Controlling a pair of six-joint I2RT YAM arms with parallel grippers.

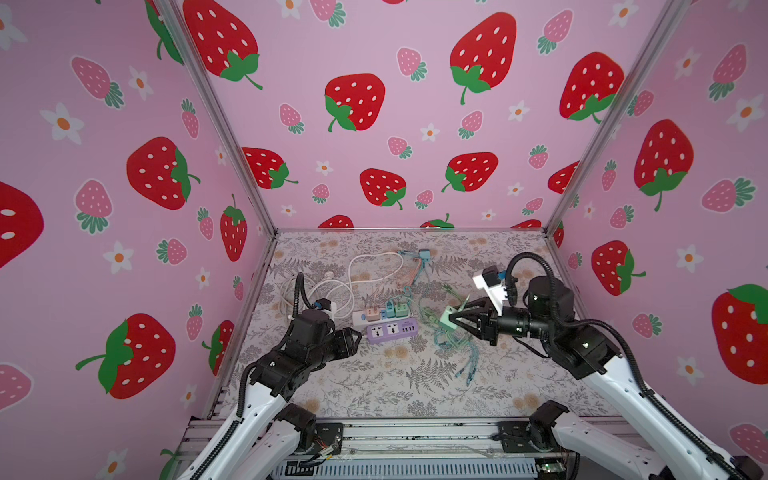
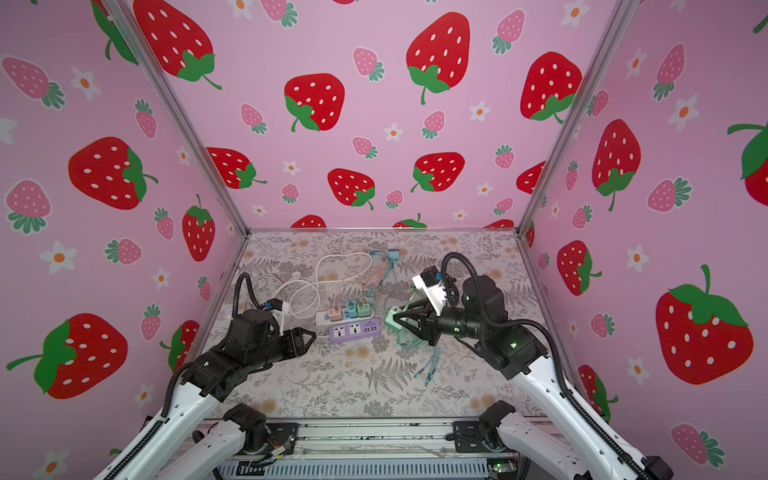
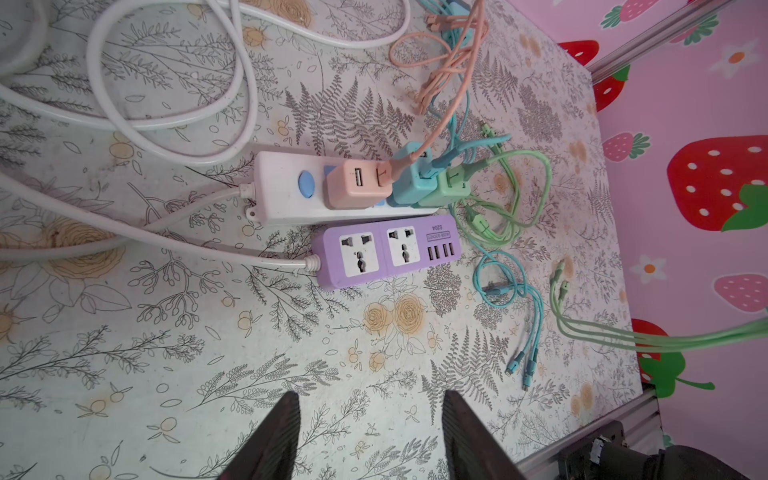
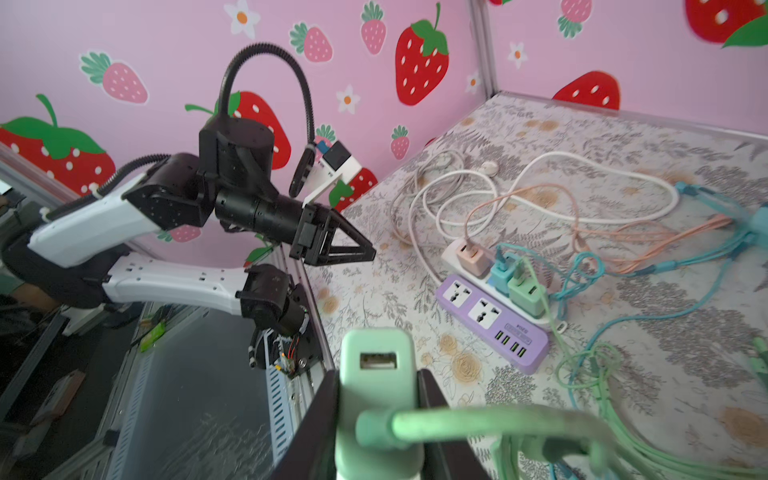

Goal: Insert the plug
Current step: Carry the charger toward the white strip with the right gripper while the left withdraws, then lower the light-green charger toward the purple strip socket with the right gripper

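The right arm reached in low from the right, its forearm nearly level, and the right hand (image 1: 451, 320) pointed left toward the middle of the desk (image 1: 374, 390). Its black triangular fingers (image 4: 318, 428) were pinched on the mint-green plug (image 4: 376, 374), a smooth, rounded plastic block with a USB slot in its face. The plug sat to the right of the purple power strip (image 1: 392, 330) and apart from it. A soft green cable (image 4: 478, 424) ran out of the plug and drooped into a tangle of green and teal leads on the desk.

The left arm was bent at the elbow, with the left hand (image 1: 359, 334) facing right, just beside the purple strip's left end. In the left wrist view its dark fingers (image 3: 274, 440) stood spread apart with nothing between them.

The purple strip was a glossy, round-edged bar with two white sockets and a row of USB ports. It lay against a white power strip (image 3: 282, 187) that carried peach, teal and green cube adapters. The desk wore a matte floral print
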